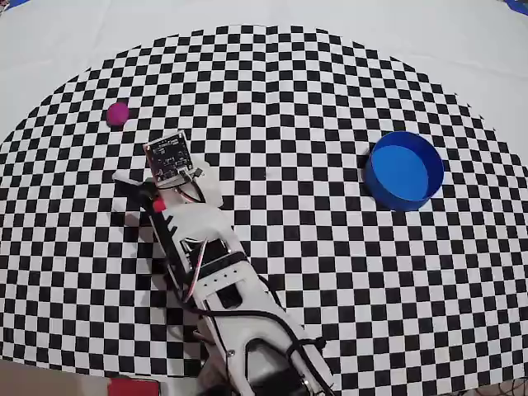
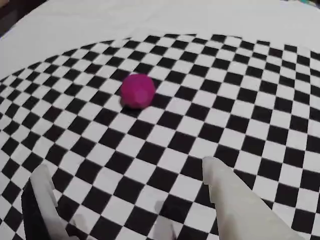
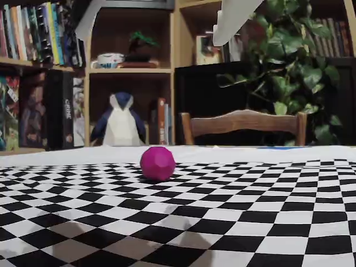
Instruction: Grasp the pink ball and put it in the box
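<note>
The pink ball [image 1: 118,114] lies on the checkered cloth at the upper left of the overhead view. It shows ahead of the jaws in the wrist view [image 2: 137,90] and mid-frame in the fixed view [image 3: 158,163]. My gripper [image 1: 142,165] hovers a few squares short of the ball, to its lower right. The gripper [image 2: 125,172] is open, with only bare cloth between its white fingers. Two fingertips hang high above the cloth in the fixed view. The box [image 1: 404,171], a round blue tub, stands far to the right and holds nothing.
The checkered cloth [image 1: 280,99] ends in a curved edge with plain white cloth beyond it. My arm [image 1: 214,272] runs up from the bottom edge. Behind the table stand a wooden chair back [image 3: 243,123], bookshelves and a leafy plant [image 3: 289,61].
</note>
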Action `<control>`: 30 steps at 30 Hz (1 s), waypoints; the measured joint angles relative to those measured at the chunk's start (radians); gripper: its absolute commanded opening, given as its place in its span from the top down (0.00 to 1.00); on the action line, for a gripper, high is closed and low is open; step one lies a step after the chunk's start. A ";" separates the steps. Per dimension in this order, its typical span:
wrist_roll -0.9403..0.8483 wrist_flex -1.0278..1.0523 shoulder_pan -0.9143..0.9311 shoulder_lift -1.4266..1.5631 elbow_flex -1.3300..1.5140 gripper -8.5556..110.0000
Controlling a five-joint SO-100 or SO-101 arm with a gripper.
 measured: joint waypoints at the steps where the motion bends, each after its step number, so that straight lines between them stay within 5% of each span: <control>1: 0.000 -0.003 0.000 -0.011 -0.006 0.62; 30: 0.000 -0.008 0.003 -0.276 -0.201 0.62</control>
